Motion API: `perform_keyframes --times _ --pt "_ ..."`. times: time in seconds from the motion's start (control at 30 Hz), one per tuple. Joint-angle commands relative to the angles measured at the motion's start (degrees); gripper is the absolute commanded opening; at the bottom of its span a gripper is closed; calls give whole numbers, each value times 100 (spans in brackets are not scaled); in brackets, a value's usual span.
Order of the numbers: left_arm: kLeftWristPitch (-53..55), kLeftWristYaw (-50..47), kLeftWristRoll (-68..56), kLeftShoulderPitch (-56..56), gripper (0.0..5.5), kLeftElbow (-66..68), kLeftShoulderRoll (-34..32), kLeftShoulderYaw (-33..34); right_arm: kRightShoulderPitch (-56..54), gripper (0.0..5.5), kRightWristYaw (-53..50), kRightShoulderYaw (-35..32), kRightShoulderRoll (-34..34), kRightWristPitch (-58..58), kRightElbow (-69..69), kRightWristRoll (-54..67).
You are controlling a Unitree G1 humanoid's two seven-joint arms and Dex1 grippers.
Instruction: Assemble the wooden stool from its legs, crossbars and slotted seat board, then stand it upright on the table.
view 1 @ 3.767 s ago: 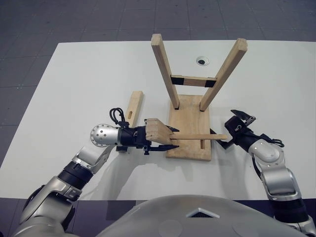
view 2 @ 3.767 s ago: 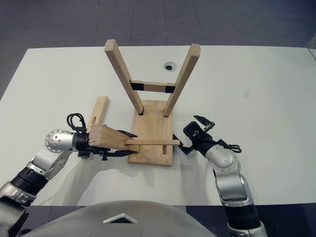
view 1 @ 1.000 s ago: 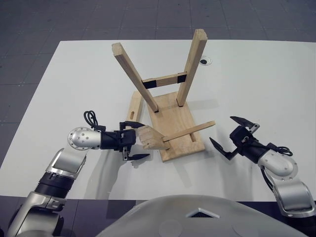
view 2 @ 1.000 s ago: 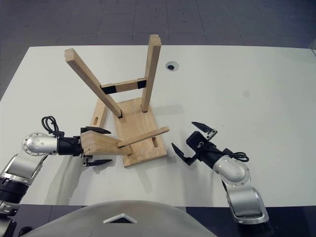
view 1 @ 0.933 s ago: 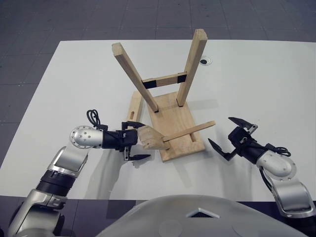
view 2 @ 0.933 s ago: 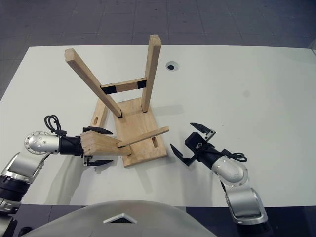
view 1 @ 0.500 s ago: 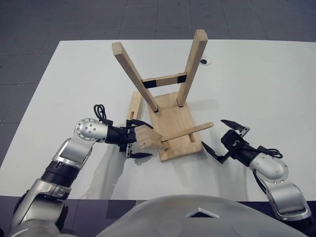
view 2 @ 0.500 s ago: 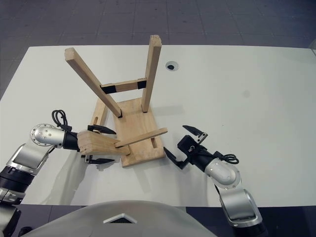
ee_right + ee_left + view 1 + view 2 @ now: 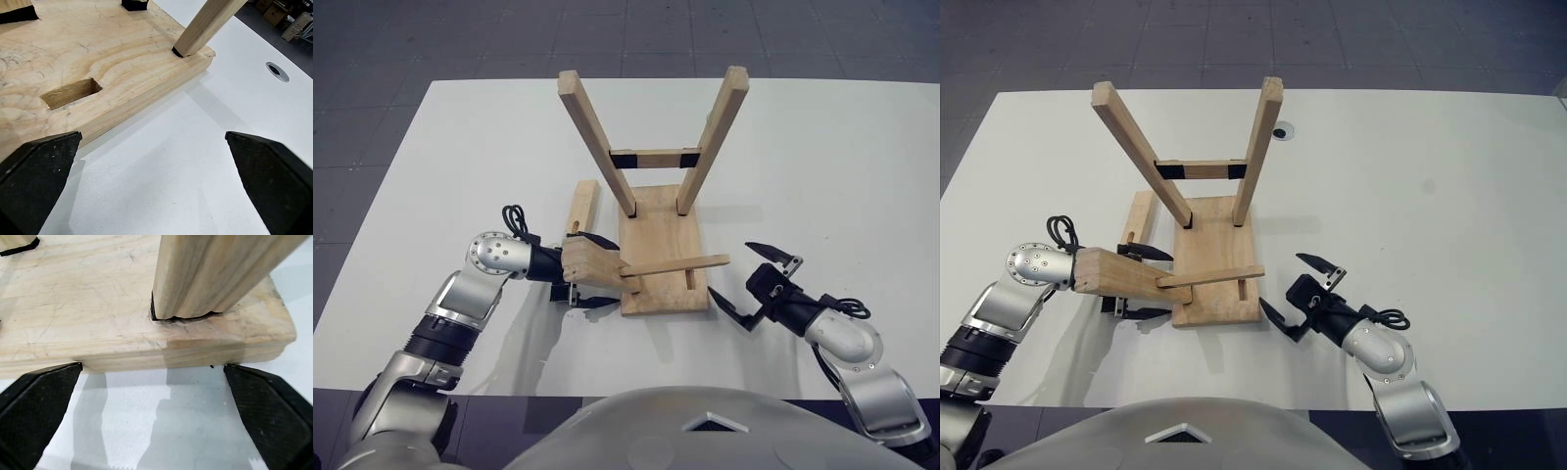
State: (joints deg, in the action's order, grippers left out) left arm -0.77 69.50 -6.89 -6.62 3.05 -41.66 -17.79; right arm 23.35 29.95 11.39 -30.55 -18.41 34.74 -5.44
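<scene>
The slotted seat board (image 9: 658, 235) lies flat on the white table. Two legs (image 9: 595, 137) rise from its far end, joined by a crossbar (image 9: 656, 157) with black ends. A third leg (image 9: 592, 266) sits in the near-left slot (image 9: 181, 316), leaning left, with a thin crossbar (image 9: 680, 264) reaching right over the board. My left gripper (image 9: 599, 272) is open, its fingers (image 9: 34, 401) straddling that leg's foot at the board's edge. My right gripper (image 9: 749, 279) is open just right of the board's near-right corner, facing the empty slot (image 9: 71, 93). A loose leg (image 9: 579, 206) lies left of the board.
A round cable hole (image 9: 1278, 132) is in the table behind the upright legs. Bare white tabletop (image 9: 842, 176) spreads to the right and far left. The table's near edge (image 9: 636, 394) runs close below both grippers.
The board with its legs has turned, its far end swinging right, and now lies square to me. My left gripper followed the third leg. My right gripper edged slightly closer to the board.
</scene>
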Motion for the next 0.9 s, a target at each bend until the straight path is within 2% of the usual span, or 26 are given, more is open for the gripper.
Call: perform_keyframes --times 0.03,0.33,0.47,0.53,0.67,0.77,0.9 --pt "98 -305 -379 301 539 -277 70 483 -100 550 -95 -283 -28 -75 -27 21" --pt "256 -1637 -1009 1784 539 -1283 -58 2732 19 550 -208 -1259 13 -95 212 300" --pt "1034 -2705 -986 2222 539 -1889 302 3250 146 550 -343 -1446 140 -101 331 342" --pt "1663 -3529 -652 2626 539 -2616 642 3201 226 550 -470 -1543 259 -175 498 381" --pt "3353 -4892 -175 3096 539 -4219 1355 2693 434 550 -648 -1603 479 -232 798 433" --pt "4744 -5431 -236 3047 539 -4837 1770 2441 534 550 -710 -1577 581 -270 945 433" --pt "5559 -5705 -256 2954 539 -5032 2010 2321 602 550 -740 -1514 624 -273 1001 421"
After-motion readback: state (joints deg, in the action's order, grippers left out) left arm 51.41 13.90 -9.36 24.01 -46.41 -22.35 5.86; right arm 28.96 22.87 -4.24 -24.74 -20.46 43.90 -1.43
